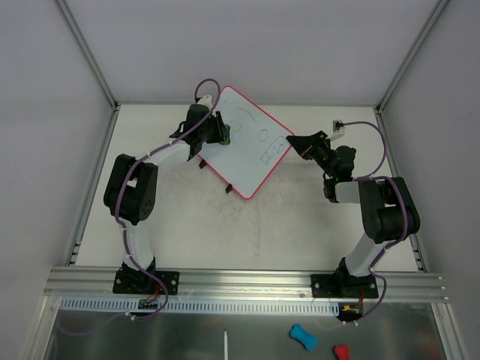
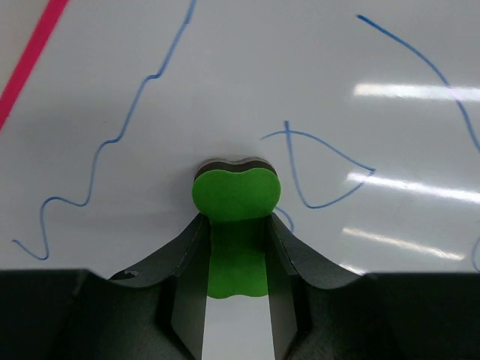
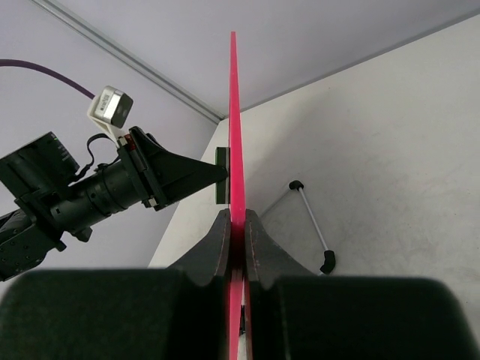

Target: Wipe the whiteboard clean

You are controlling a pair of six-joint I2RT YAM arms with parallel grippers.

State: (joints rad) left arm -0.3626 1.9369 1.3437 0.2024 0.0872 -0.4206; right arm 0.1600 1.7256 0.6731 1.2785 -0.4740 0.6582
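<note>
matte table [image 1: 187,232]; left gripper [image 2: 236,225] clenches a lobed green eraser [image 2: 236,193] on glossy whiteboard [image 1: 247,150]; right gripper [image 3: 237,217] pinches its pink rim [image 3: 233,112].

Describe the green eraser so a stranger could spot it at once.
Find the pink-framed whiteboard over the table. Near its left edge, the left gripper holds a small eraser against the scribbles. It's bright green, unlike the blue piece and red piece by the front.

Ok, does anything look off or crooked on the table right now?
Nothing spilled or broken. The whiteboard sits diagonal on the table, its pink rim pinched by the right gripper, while the left gripper presses a green eraser on its face. Blue scribbles show on it.
</note>
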